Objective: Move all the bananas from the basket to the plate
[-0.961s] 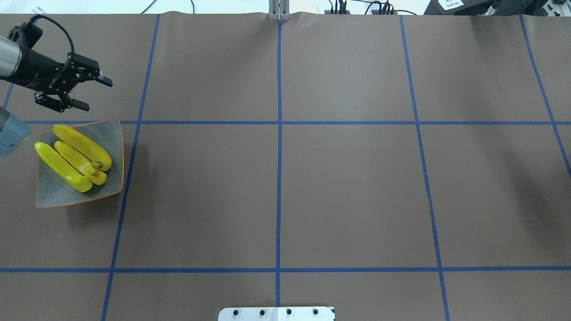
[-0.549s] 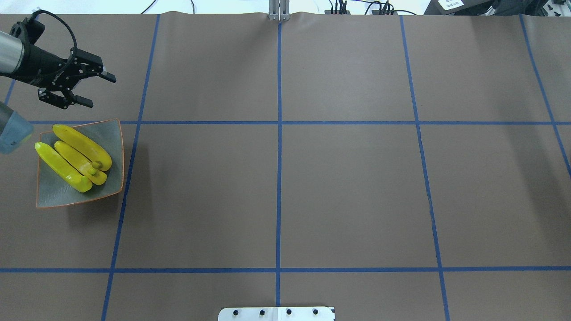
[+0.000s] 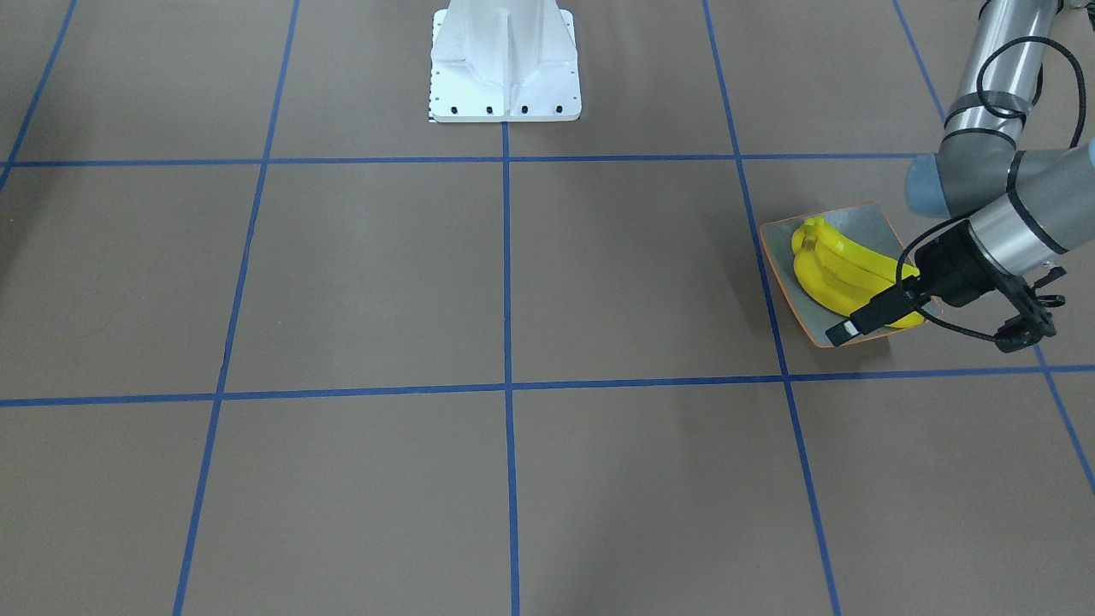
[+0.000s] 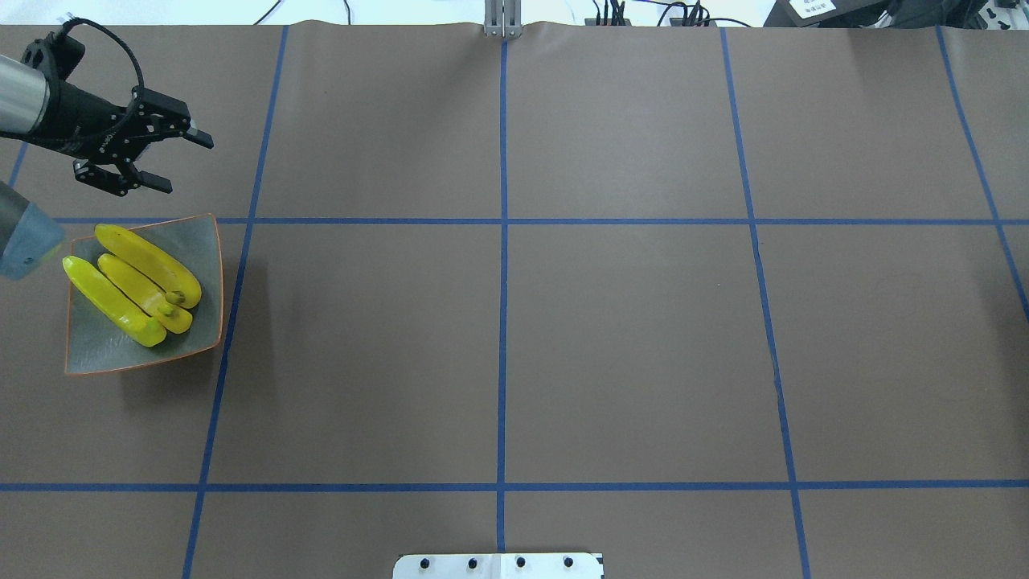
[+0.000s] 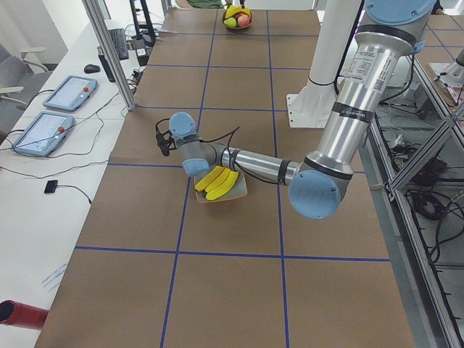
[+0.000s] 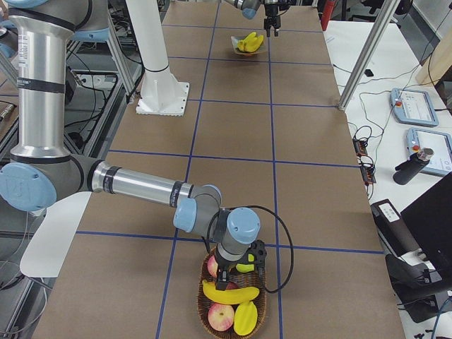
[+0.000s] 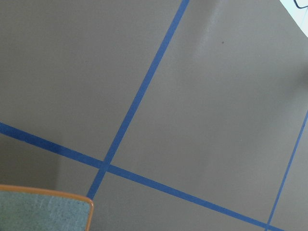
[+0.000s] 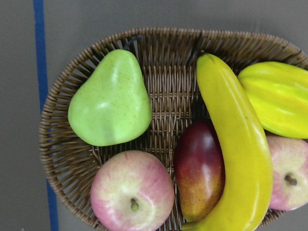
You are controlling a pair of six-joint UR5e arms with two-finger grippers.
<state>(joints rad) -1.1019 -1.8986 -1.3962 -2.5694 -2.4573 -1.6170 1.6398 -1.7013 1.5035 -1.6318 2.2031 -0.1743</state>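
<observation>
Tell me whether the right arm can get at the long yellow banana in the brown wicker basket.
Probably yes. The right arm hangs directly above the wicker basket, and the yellow banana lies on top of the dark red mango with nothing covering it.

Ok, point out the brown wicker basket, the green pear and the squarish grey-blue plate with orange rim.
brown wicker basket [image 8: 65,161]: right wrist view, left wall.
green pear [image 8: 109,98]: right wrist view, its middle.
squarish grey-blue plate [image 4: 96,351]: overhead view, bare corner.
</observation>
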